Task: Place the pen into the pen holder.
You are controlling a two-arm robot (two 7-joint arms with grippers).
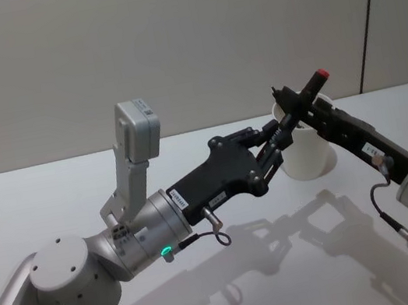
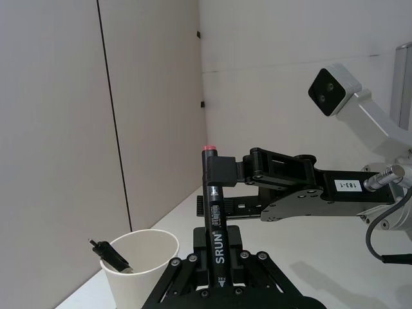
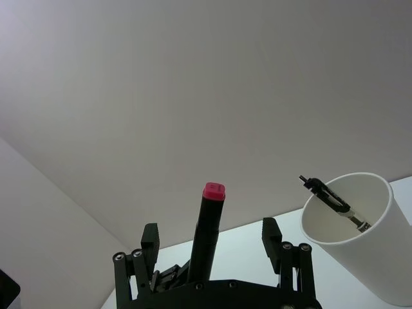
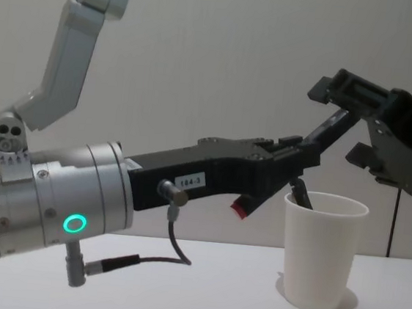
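Plain white bench [image 1: 55, 202] is meeting a beige wall [image 1: 168, 40]. Centre-right, the left hand [image 1: 283, 129] is clamping the black red-capped pen [image 1: 306, 93] above the white paper cup [image 1: 307, 152]; right hand [image 3: 212, 248] is sitting open.

- both grippers, the left gripper [image 1: 283, 132] and right gripper [image 1: 308, 108], crowd the air above the cup [image 1: 306, 152].
- a pen [image 3: 335, 203] already leans inside it.
- table [image 1: 53, 195] around the cup lies open.
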